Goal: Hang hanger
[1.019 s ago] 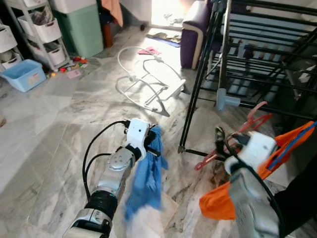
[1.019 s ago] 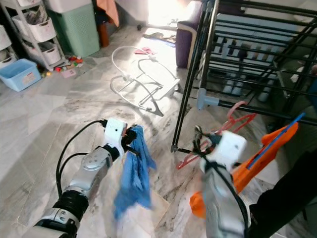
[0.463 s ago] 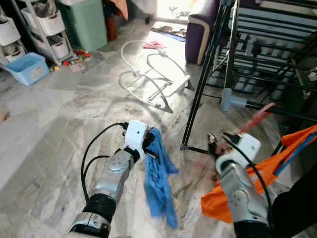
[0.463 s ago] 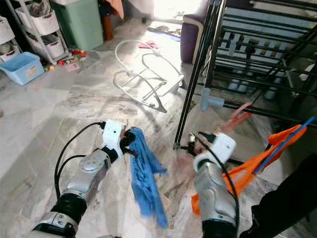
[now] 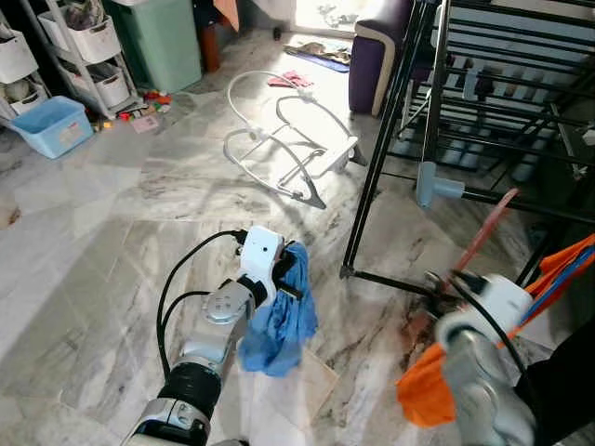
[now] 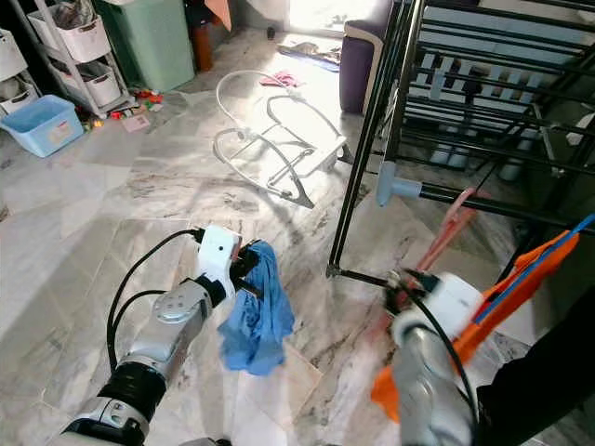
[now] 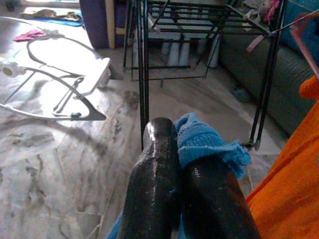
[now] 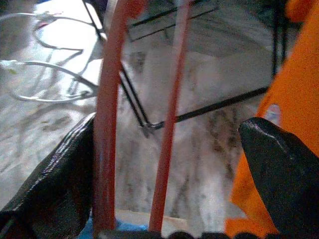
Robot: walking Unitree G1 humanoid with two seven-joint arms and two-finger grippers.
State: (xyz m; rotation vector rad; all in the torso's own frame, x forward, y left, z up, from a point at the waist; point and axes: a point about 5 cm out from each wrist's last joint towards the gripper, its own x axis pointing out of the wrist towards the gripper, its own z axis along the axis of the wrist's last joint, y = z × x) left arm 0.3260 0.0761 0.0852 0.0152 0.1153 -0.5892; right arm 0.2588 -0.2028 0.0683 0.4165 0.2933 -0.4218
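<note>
Hanger (image 8: pixel 107 129), thin red plastic, orange garment (image 8: pixel 294 89) beside

A lived-in room of a home, by the look of it — a marble-patterned tile floor (image 5: pixel 112 204) with household things spread over it. A tall black drying rack (image 5: pixel 483 84) stands on the right, next to a purple sofa (image 5: pixel 376 56). In the middle of the floor sits a white baby bouncer frame (image 5: pixel 288 139). Along the far left are white storage shelves with baskets (image 5: pixel 84 56), a green bin (image 5: pixel 163 42) and a blue plastic tub (image 5: pixel 51 125) — small toys (image 5: pixel 144 111) lie scattered near them. Bits of clothing (image 5: pixel 321 51) lie in the sunlit patch beyond.
</note>
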